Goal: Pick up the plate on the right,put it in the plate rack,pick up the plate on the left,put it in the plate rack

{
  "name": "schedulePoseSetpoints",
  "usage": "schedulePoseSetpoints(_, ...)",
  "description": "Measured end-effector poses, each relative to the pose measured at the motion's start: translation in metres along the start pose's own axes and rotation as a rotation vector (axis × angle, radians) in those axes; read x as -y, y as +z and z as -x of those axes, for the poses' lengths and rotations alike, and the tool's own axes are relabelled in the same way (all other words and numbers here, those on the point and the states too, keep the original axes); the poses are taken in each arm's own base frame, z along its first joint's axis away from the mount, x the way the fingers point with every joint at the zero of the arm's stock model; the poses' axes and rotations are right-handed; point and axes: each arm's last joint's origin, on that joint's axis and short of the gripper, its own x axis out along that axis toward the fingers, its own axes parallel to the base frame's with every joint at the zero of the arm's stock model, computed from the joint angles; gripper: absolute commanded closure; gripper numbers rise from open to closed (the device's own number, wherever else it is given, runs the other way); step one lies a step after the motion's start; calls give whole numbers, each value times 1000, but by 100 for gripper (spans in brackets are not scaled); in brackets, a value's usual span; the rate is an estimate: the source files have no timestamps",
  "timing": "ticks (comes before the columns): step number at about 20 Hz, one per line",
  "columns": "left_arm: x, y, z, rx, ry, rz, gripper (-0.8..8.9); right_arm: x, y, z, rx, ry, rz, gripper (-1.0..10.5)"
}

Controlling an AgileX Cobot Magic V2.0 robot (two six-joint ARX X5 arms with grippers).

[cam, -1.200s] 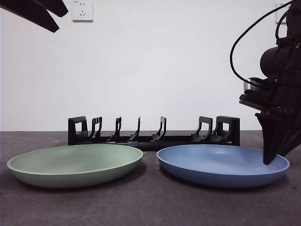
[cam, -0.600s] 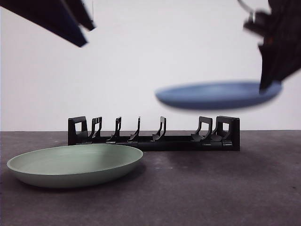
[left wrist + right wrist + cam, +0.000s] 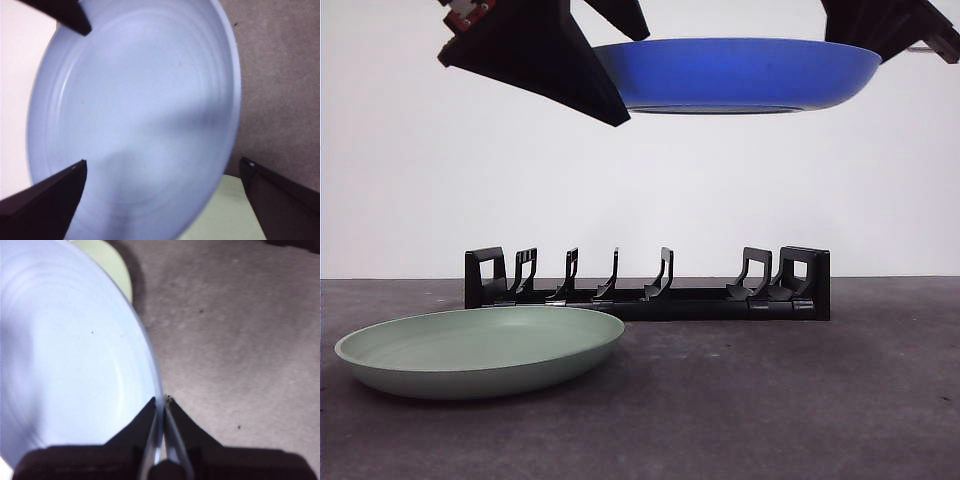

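The blue plate (image 3: 740, 75) hangs level, high above the plate rack (image 3: 650, 285). My right gripper (image 3: 880, 45) is shut on its right rim, and the right wrist view shows the jaws pinching the edge (image 3: 161, 410) of the blue plate (image 3: 65, 355). My left gripper (image 3: 625, 80) stands open at the plate's left edge. In the left wrist view its jaws (image 3: 162, 162) are spread wide on either side of the blue plate (image 3: 140, 100), not touching it. The green plate (image 3: 480, 350) lies on the table at front left. The rack's slots hold nothing.
The dark grey table (image 3: 770, 400) stretches in front of the rack, with a white wall behind. The right gripper's tip (image 3: 70, 15) shows at the far rim in the left wrist view. Part of the green plate (image 3: 225, 215) lies below the blue one.
The blue plate has been lifted off the table by the right gripper, up and leftward to high over the rack. The left gripper has come down and in to the plate's left edge.
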Motion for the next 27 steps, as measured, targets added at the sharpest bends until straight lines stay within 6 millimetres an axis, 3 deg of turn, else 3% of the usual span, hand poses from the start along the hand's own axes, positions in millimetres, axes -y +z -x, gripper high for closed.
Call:
schedulePoseSetpoints(5,3,-1,0,-16,-24,-11,728,-1,0,0,0,-23,-5,959)
schedulePoseSetpoints(13,9,-2,0,-30,-81,-64,822,-1,2,1,11,-46,-21,959)
schedulePoseSetpoints(23,12,0,1,-30,-98,-82,822,-2,6,1,54,-33,1,935)
schedulePoseSetpoints(27,14,1,2,-24,-113,-45,822,-3,11,1,100,-27,7,688)
